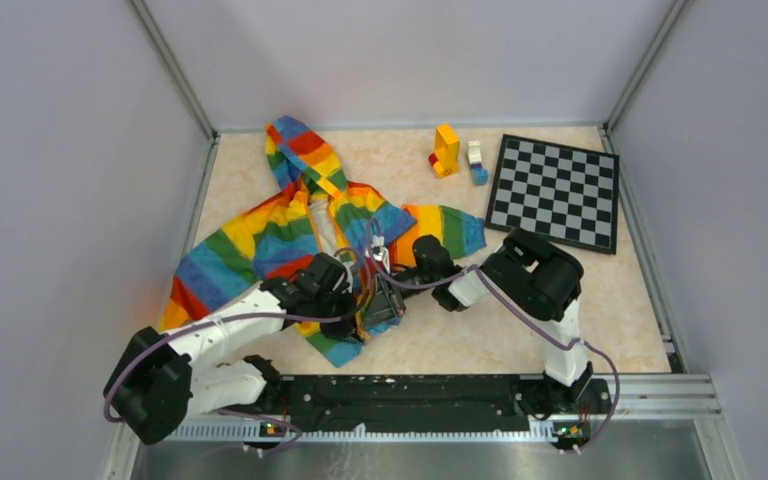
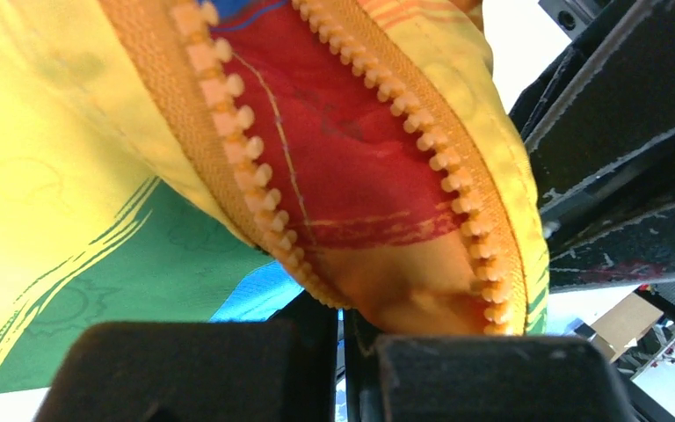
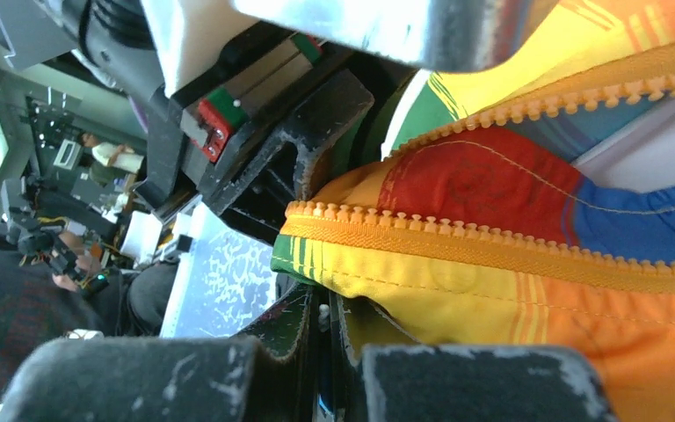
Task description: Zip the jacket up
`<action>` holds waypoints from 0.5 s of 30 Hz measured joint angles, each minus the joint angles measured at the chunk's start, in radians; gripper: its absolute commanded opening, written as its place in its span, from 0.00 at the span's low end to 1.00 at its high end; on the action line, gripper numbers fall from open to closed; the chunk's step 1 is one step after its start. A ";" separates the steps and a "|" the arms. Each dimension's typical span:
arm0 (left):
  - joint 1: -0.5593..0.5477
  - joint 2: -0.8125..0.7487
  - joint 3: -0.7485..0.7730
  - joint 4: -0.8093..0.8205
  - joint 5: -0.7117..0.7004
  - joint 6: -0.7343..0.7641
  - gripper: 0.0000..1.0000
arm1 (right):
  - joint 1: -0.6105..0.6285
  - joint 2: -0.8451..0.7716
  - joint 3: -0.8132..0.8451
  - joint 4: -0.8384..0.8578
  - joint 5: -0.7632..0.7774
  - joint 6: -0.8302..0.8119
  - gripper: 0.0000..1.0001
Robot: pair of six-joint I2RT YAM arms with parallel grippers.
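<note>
jacket (image 1: pixel 260 240) spread on table (image 1: pixel 520 320), left of centre, zipper (image 2: pixel 228 114) teeth apart | your left gripper (image 2: pixel 343 352) clamps its bottom edge | your right gripper (image 3: pixel 325 352) clamps the fabric just beside it

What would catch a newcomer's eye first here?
The rainbow-striped jacket sprawls left of centre, with the two rows of its orange zipper unjoined. The left pincer and the right pincer both pinch fabric at its lower front. A checkerboard lies at the far right.
</note>
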 measured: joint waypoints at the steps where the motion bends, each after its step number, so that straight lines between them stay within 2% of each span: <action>1: -0.005 0.013 0.001 0.004 -0.007 -0.002 0.00 | 0.000 -0.002 -0.001 -0.035 0.010 -0.013 0.00; 8: -0.053 0.109 0.006 0.032 -0.040 -0.010 0.00 | -0.002 -0.013 -0.014 -0.192 0.066 -0.049 0.00; 15: -0.069 0.184 0.006 0.105 -0.020 -0.021 0.00 | -0.018 -0.029 -0.087 -0.211 0.145 -0.006 0.00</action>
